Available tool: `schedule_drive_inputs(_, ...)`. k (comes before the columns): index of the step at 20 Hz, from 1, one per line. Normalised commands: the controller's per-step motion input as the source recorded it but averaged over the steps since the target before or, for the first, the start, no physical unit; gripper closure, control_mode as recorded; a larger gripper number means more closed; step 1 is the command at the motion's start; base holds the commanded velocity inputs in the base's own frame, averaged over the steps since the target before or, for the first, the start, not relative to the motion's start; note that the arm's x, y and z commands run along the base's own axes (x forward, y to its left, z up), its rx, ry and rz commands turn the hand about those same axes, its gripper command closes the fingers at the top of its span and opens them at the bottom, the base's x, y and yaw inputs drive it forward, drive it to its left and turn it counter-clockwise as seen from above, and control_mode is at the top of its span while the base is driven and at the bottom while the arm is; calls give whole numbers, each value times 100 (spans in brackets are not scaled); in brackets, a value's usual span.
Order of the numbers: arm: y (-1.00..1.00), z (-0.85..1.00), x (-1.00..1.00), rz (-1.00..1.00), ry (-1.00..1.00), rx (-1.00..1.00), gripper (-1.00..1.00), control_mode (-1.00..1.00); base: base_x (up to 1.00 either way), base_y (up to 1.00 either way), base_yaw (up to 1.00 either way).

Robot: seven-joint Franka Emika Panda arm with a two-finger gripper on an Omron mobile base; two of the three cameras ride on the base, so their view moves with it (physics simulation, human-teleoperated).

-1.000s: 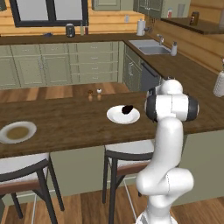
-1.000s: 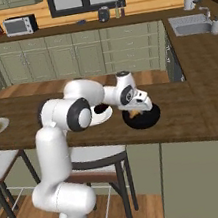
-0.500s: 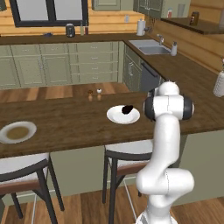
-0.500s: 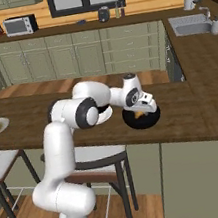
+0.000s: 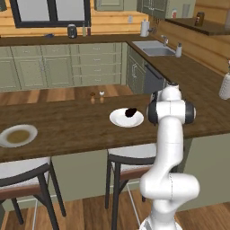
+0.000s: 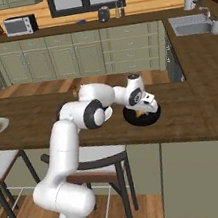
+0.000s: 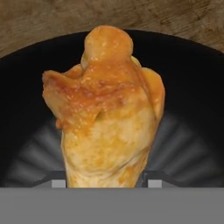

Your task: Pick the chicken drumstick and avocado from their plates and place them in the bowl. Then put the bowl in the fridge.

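Counter: a dark wood-grain island top [image 6: 198,115] runs across the room, with two stools tucked under it at 6 o'clock in the left base view.
Bowl: the glossy black bowl [image 6: 153,118] sits on the counter just right of the arm's wrist; in the hand view its rim arcs from 9 through 12 to 3 o'clock.
Drumstick: the chicken drumstick [image 7: 105,113] is golden-brown and lumpy, directly above the bowl's well.
Gripper: the gripper [image 6: 142,109] hangs over the bowl, its jaws partly apart with the drumstick between them (whether they actually press it, I cannot tell).
Plates: a white plate [image 5: 117,119] carries a dark lump, the avocado [image 5: 131,112]; the grey plate [image 5: 18,135] lies far off at 9 o'clock.
Room: olive-green cabinets [image 6: 91,53] and a microwave [image 6: 20,25] line the back wall, a sink is in the right-hand counter.
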Motion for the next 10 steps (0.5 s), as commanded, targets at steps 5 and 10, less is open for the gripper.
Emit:
schedule_drive_inputs(5,1,0,-13,-3,0,0,-100,-100,0,0,0)
schedule_drive_inputs(10,13,6,-14,-6,0,0,-100,-100,0,0,0)
